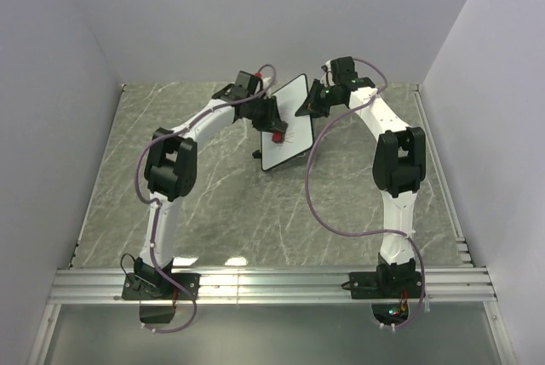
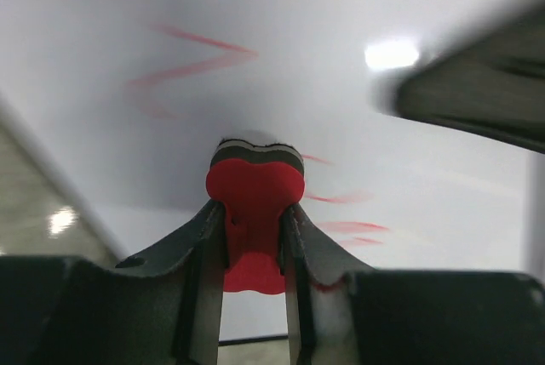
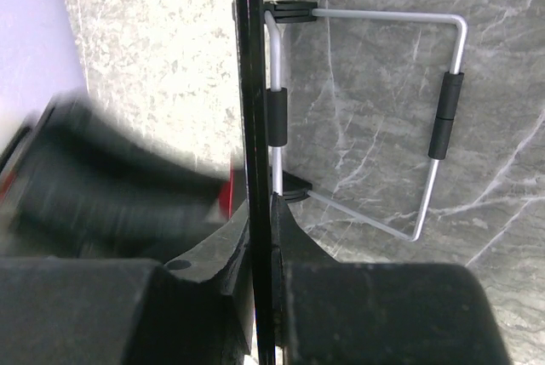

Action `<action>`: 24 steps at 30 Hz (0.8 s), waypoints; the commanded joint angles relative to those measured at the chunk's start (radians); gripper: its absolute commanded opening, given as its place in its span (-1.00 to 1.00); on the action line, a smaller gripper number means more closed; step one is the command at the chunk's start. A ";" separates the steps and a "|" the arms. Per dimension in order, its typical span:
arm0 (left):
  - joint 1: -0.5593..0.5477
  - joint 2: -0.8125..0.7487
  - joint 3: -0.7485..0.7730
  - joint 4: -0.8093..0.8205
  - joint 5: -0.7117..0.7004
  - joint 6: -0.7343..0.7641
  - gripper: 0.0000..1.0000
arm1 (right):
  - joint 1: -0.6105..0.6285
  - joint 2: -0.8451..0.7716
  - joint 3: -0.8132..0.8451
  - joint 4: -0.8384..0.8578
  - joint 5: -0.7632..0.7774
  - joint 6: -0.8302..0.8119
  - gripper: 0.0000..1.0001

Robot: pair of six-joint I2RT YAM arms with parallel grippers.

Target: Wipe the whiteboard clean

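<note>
Wiping step: left tool [image 2: 254,216] presses gripped eraser [image 2: 254,186] on whiteboard [image 2: 341,8]; right tool [image 3: 262,237] pinches its edge. Next sweep must cross remaining scribbles [image 2: 200,63].

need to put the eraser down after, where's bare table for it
Bare marble from the board to the near rail, between left arm and right arm; also outside each. Crowded far middle: left claw with eraser and right claw at the board.

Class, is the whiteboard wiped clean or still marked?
Still marked: red scribbles show on the whiteboard around the red eraser.
</note>
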 commanded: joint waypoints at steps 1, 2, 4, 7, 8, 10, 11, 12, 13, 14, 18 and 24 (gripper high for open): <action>-0.133 -0.077 -0.056 0.119 0.171 -0.092 -0.99 | 0.013 0.006 -0.022 -0.003 0.023 -0.032 -1.00; -0.139 -0.085 -0.073 0.160 0.189 -0.111 -0.99 | 0.013 0.003 -0.026 0.000 0.021 -0.027 -1.00; -0.156 -0.096 -0.093 0.193 0.220 -0.154 -0.99 | 0.013 0.002 -0.036 0.010 0.011 -0.017 -1.00; -0.160 -0.087 -0.110 0.219 0.203 -0.180 -0.99 | 0.013 -0.006 -0.048 0.013 0.004 -0.010 -1.00; -0.157 -0.067 -0.099 0.204 0.188 -0.177 -0.99 | 0.012 -0.010 -0.049 0.011 0.003 -0.012 -1.00; -0.148 -0.045 -0.083 0.151 0.143 -0.161 -0.99 | 0.013 -0.017 -0.056 0.007 0.003 -0.017 -1.00; -0.144 -0.024 -0.078 0.135 0.123 -0.154 -0.99 | 0.013 -0.027 -0.062 0.010 0.004 -0.017 -1.00; -0.131 -0.015 -0.073 0.087 0.103 -0.137 -0.99 | 0.010 -0.032 -0.071 0.010 0.004 -0.018 -1.00; -0.122 -0.006 -0.073 0.070 0.074 -0.128 -0.99 | 0.012 -0.038 -0.075 0.010 0.006 -0.018 -1.00; -0.115 0.002 -0.082 0.053 0.062 -0.114 -0.99 | 0.009 -0.041 -0.080 0.010 0.008 -0.018 -1.00; -0.050 -0.016 -0.196 0.048 0.014 -0.095 -0.99 | 0.012 -0.053 -0.097 0.016 0.014 -0.018 -1.00; -0.022 -0.061 -0.339 0.052 -0.052 -0.046 -0.99 | 0.013 -0.079 -0.140 0.039 0.021 -0.007 -1.00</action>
